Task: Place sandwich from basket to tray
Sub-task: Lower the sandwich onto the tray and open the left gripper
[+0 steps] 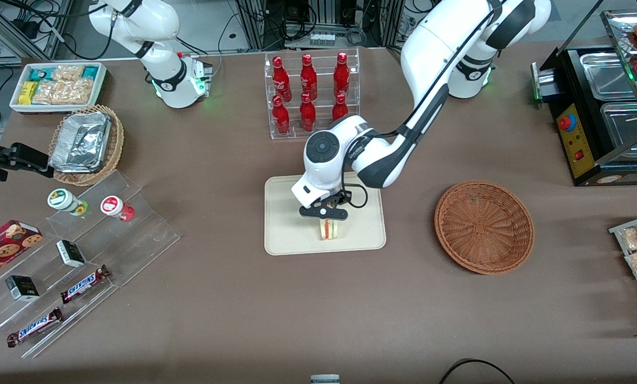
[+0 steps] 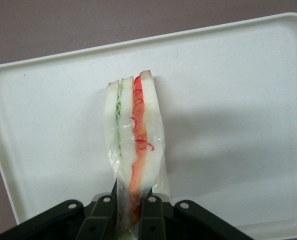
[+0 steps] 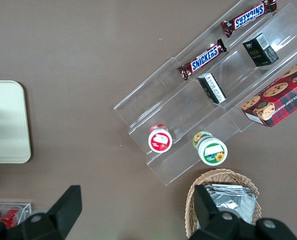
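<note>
One sandwich (image 2: 133, 145) is clamped between my fingers (image 2: 104, 212), standing on edge with its green and orange-red filling lines facing my wrist camera, and it sits over the cream tray (image 2: 228, 100), in the part nearer the front camera. My gripper (image 1: 325, 212) is closed on the wedge's upper end, pinching the clear wrap and bread together. The risk I see is in letting go: the wedge is tall and thin, so if I open while it is not fully seated it could topple flat, or the wrap could cling to a pad and drag it askew as I lift. Squeezing harder would only crush the soft bread and push the filling out. It is well inside the rim, so sliding off the tray looks unlikely. The reddish-brown basket (image 1: 484, 226) lies empty toward the working arm's end of the table, well apart from the tray. What I cannot settle is whether the sandwich's lower edge is touching the tray; its shadow falls close beside it, so it is probably down or nearly so. My fingertips themselves are hidden in the wrap, and the front view shows only the sandwich's lower part under my hand
</note>
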### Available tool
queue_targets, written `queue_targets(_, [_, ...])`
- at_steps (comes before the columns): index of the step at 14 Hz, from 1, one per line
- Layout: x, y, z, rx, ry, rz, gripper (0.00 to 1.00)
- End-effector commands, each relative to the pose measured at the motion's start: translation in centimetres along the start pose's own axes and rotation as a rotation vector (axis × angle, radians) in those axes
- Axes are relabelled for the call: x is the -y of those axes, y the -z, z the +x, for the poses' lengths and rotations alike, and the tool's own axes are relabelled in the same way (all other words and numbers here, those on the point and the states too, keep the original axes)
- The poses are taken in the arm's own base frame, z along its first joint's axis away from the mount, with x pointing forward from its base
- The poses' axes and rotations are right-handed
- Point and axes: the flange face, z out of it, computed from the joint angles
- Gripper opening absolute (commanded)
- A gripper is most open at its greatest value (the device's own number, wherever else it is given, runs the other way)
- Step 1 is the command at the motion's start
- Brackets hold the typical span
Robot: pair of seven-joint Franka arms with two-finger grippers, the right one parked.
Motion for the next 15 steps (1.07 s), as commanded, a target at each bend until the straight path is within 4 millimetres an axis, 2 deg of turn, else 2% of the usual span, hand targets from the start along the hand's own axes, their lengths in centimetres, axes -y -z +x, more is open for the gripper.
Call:
queue_targets(1, [-1.0, -0.9, -0.2, -0.011, 0.024, 0.013, 0.0])
queue_targets(2, [-1.2, -1.2, -0.3, -0.007, 0.019, 0.015, 0.0])
queue_targets(3, [-1.2, -1.4, -0.3, -0.005, 0.016, 0.016, 0.27])
queue_targets(4, [-1.2, -1.2, -0.3, -0.007, 0.015, 0.015, 0.65])
queue_targets(5, [-1.2, -1.1, -0.3, -0.007, 0.013, 0.016, 0.9])
queue_targets(6, [-1.2, -0.8, -0.2, -0.01, 0.015, 0.016, 0.99])
queue_targets(9, [-0.4, 1.0, 0.2, -0.006, 0.028, 0.034, 1.0])
queue_targets(12, [0.7, 5.4, 0.9, -0.039, 0.055, 0.025, 1.0])
queue_targets(14, [4.1, 9.2, 2.6, -0.051, 0.103, 0.038, 1.0])
queue_targets(15, [6.4, 11.3, 3.8, -0.061, 0.135, 0.038, 1.0])
